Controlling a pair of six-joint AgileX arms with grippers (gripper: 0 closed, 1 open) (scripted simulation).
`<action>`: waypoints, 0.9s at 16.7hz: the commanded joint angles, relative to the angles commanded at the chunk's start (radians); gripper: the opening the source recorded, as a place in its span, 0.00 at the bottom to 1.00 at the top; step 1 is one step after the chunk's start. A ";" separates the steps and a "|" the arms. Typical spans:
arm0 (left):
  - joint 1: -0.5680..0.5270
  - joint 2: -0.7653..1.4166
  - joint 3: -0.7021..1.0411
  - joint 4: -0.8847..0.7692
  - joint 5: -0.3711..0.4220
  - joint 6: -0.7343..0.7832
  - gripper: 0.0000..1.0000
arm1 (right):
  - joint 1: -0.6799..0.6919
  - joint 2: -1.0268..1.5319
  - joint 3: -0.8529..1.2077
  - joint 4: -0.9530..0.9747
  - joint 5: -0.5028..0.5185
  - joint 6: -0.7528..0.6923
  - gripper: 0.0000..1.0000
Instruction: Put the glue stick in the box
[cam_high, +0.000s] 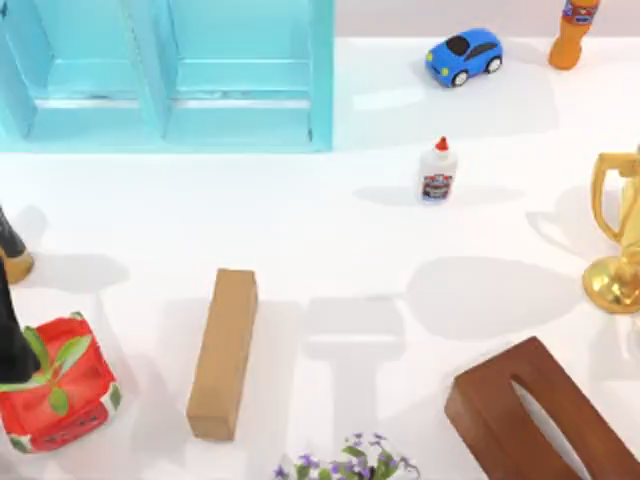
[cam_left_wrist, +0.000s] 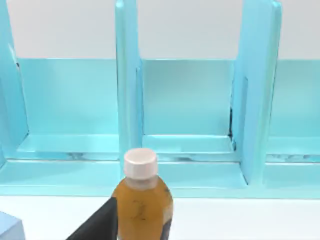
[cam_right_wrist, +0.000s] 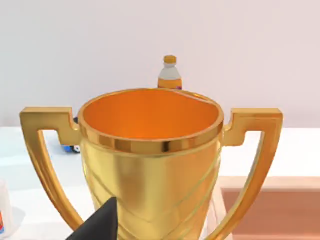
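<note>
Glue stick (cam_high: 438, 172) upright mid-table, well apart from both arms.

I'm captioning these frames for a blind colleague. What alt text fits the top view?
A small white glue bottle with a red cap stands on a white table, right of a turquoise open-fronted shelf box. A blue toy car sits behind it.

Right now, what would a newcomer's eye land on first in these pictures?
Probably the big turquoise shelf unit across the table's far left, then the gold trophy at the right edge. The glue stick stands upright alone in the open middle, with a blue toy car beyond it.
</note>
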 joint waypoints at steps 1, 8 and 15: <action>0.000 0.000 0.000 0.000 0.000 0.000 1.00 | 0.000 0.000 0.000 0.000 0.000 0.000 1.00; 0.000 0.000 0.000 0.000 0.000 0.000 1.00 | 0.159 0.208 0.068 0.106 -0.002 0.040 1.00; 0.000 0.000 0.000 0.000 0.000 0.000 1.00 | 0.599 0.862 0.249 0.369 0.098 0.140 1.00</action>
